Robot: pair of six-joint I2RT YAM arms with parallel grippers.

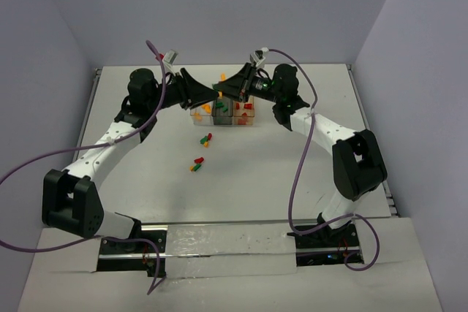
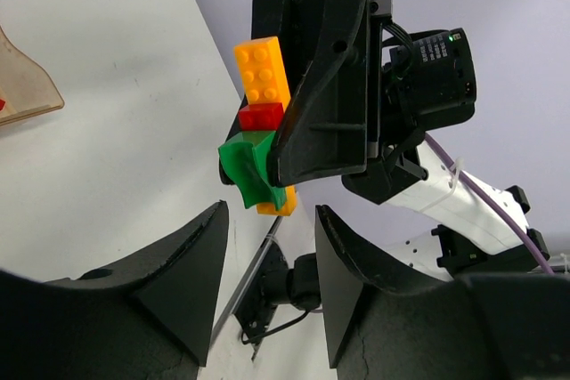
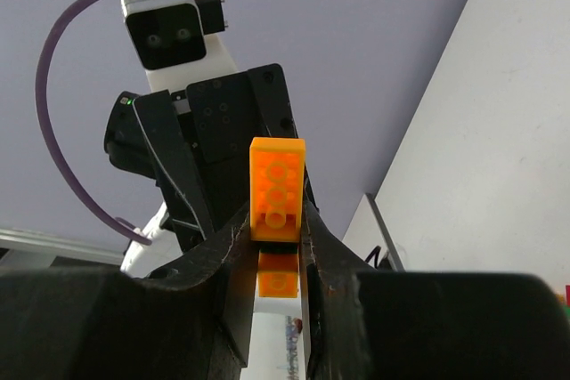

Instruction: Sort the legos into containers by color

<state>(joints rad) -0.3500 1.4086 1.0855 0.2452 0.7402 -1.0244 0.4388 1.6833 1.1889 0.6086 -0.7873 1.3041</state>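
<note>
My right gripper (image 1: 232, 90) is shut on a small stack of joined legos, held in the air above the containers (image 1: 223, 112). In the left wrist view the stack (image 2: 264, 122) reads orange, red, green, orange from top to bottom. The right wrist view shows its orange end (image 3: 277, 186) pinched between the fingertips. My left gripper (image 1: 208, 91) faces it, open and empty, with its fingertips (image 2: 209, 229) just short of the stack's lower end. Several loose red, green and orange legos (image 1: 206, 139) lie on the table in front of the containers.
More loose bricks (image 1: 197, 164) lie nearer the arms, and one orange brick (image 1: 222, 76) lies behind the containers. A corner of the amber bin (image 2: 27, 86) shows in the left wrist view. The containers hold a few sorted bricks.
</note>
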